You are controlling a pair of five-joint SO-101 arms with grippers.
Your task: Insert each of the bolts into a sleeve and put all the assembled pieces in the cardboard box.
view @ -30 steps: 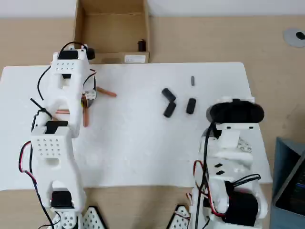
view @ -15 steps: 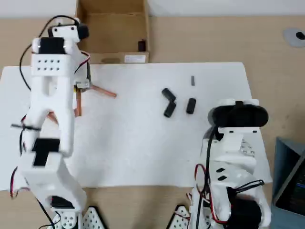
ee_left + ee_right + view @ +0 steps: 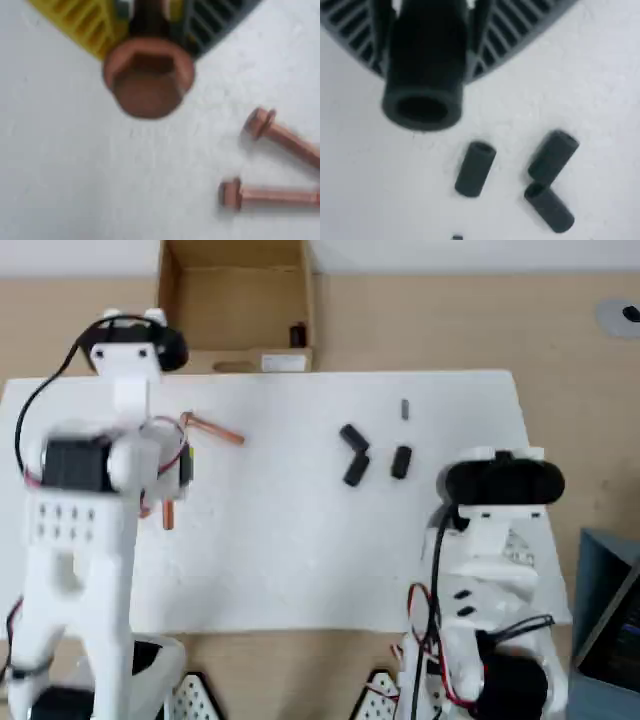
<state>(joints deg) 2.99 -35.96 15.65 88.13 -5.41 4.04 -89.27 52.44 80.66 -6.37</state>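
My left gripper [image 3: 148,17] is shut on a copper bolt [image 3: 148,77], whose hex head faces the camera. From above, that bolt [image 3: 168,512] hangs over the left part of the white sheet. Three more copper bolts [image 3: 272,136] [image 3: 267,195] lie on the sheet, two of them seen from above as a V [image 3: 212,429]. My right gripper [image 3: 427,30] is shut on a black sleeve [image 3: 422,80], open end outward. Three loose black sleeves [image 3: 475,167] [image 3: 553,155] [image 3: 549,207] lie beneath it, mid-sheet [image 3: 356,469]. The cardboard box [image 3: 180,310] stands at the back left with a dark piece [image 3: 297,335] inside.
A small dark pin [image 3: 404,410] lies on the white sheet [image 3: 290,560] behind the sleeves. A grey bin [image 3: 605,620] stands off the sheet at the right edge. The right arm's black motor housing [image 3: 498,481] stands just right of the sleeves.
The left arm has risen from the bolt pile and drawn back toward the front with one bolt in its gripper. The right arm has barely moved.
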